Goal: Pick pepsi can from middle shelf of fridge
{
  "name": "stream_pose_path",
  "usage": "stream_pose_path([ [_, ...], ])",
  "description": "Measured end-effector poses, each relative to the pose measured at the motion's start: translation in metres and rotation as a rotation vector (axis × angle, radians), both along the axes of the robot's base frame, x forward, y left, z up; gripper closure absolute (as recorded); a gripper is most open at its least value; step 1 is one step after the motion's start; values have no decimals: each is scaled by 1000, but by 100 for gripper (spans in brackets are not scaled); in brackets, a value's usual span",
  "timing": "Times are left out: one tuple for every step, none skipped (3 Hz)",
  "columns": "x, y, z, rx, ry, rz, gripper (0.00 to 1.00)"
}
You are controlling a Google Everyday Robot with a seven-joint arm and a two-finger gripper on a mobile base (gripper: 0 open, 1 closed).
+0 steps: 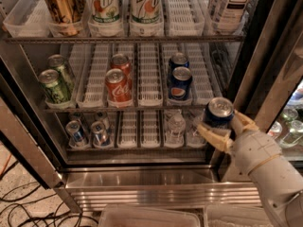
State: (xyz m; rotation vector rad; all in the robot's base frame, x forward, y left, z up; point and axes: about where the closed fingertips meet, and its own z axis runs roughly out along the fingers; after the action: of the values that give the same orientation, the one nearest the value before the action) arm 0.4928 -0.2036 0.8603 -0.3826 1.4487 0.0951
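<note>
With gripper [223, 126] pinched around the pepsi can [219, 111], held it upright outside the fridge [142, 189]. Hung low and right of the middle shelf [149, 74].

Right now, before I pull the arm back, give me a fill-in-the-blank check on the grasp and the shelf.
1. The gripper, at lower right outside the shelves, has its fingers ___ on the pepsi can.
2. On the middle shelf, ___ other pepsi cans stand in one lane.
3. Between them and the green cans stand two ___ cola cans.

Missing words: shut; two; red
</note>
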Motion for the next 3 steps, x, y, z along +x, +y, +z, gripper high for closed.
stream_pose_path([
  [-31,41,-4,23,15,142,100],
  [-52,66,-5,45,42,274,100],
  [-62,81,-3,38,73,409,100],
])
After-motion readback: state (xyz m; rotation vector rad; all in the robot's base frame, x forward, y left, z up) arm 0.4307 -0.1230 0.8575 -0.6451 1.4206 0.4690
